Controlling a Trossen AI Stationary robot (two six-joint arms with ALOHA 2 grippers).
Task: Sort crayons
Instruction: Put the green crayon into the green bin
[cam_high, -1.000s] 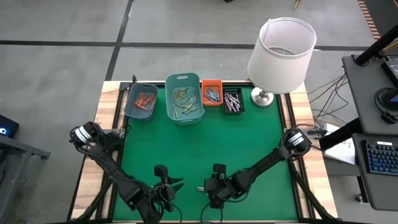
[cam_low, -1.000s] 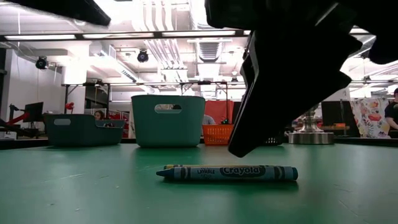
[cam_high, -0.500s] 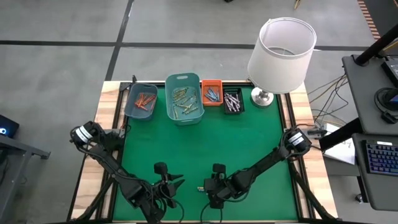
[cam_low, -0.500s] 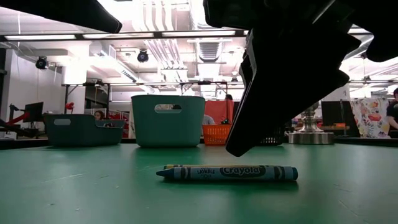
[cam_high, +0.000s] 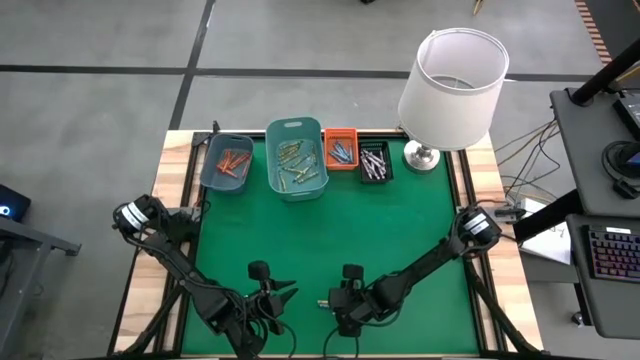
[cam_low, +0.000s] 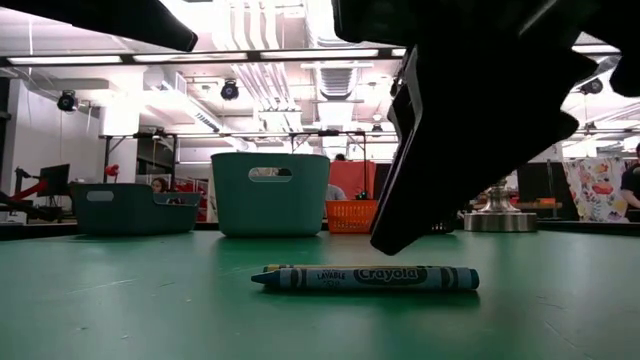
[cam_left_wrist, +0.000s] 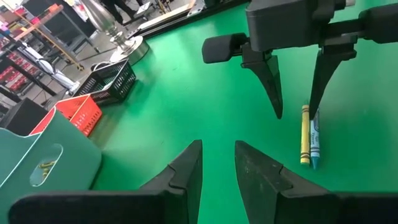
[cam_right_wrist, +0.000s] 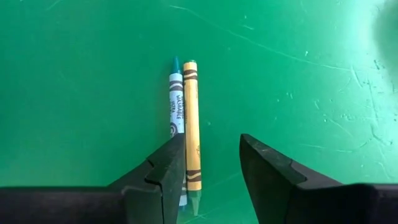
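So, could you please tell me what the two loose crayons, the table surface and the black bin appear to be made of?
The blue crayon and yellow crayon look like wax sticks in matte printed paper wrappers. The table surface seems a matte green mat, faintly scuffed with pale scratches; felt or rubber, hard to say. The black bin looks like rigid plastic, with lattice walls.

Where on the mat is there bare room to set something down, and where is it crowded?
The bare green mat is open between the row of plastic bins at the far edge and both grippers at the near edge. It is crowded near the right gripper, above two paper-wrapped crayons, and the left gripper beside it.
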